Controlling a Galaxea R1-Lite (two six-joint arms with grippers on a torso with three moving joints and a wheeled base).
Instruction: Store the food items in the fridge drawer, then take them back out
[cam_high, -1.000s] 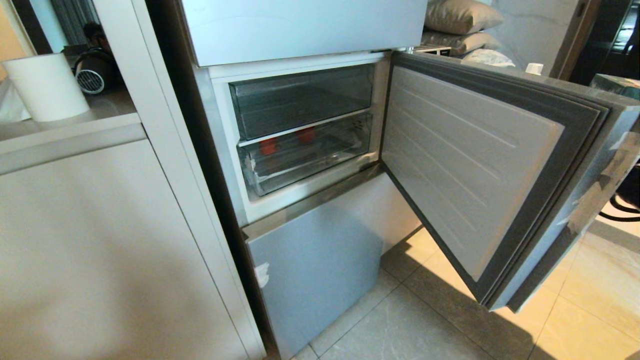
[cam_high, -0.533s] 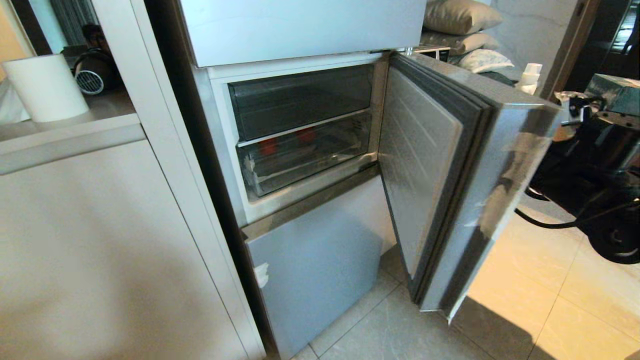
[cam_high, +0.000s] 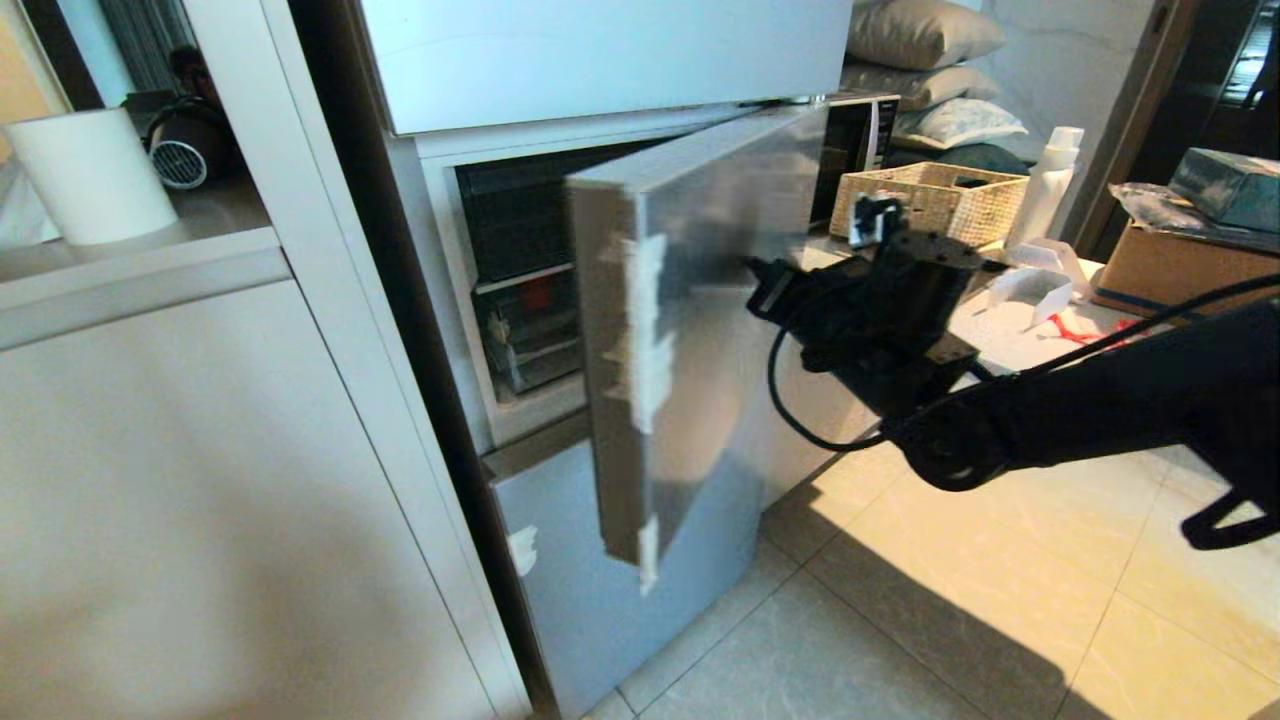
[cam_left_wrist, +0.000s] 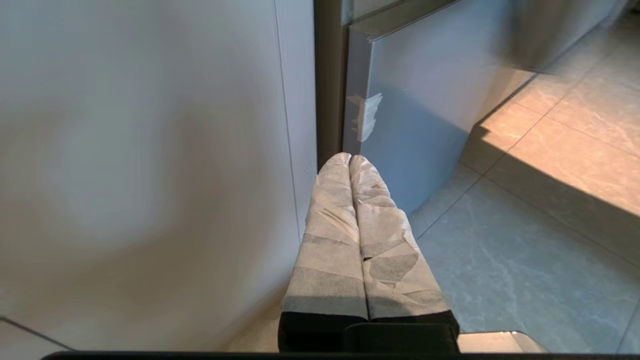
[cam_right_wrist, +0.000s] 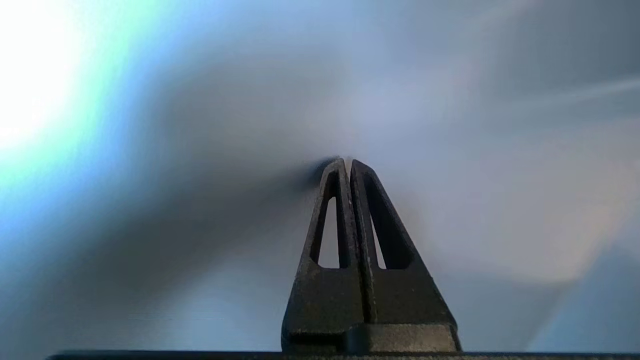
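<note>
The fridge (cam_high: 600, 560) has its middle door (cam_high: 720, 330) swung most of the way shut. My right gripper (cam_right_wrist: 348, 161) is shut, with its tips against the door's outer face; in the head view the right gripper (cam_high: 757, 282) sits at the door's far side. Through the remaining gap I see part of the clear fridge drawer (cam_high: 525, 350) and one red food item (cam_high: 537, 292) behind its front. The door hides the other one. My left gripper (cam_left_wrist: 349, 158) is shut and empty, parked low beside the fridge's bottom panel (cam_left_wrist: 415, 125).
A white cabinet (cam_high: 200, 480) stands left of the fridge, with a paper roll (cam_high: 95, 170) on its shelf. Behind the right arm a counter holds a wicker basket (cam_high: 935, 200), a white bottle (cam_high: 1045, 185) and a cardboard box (cam_high: 1170, 265). Tiled floor (cam_high: 900, 620) lies in front.
The middle door has swung from wide open to nearly shut. My right arm has come in from the right behind it, gripper against its outer face.
</note>
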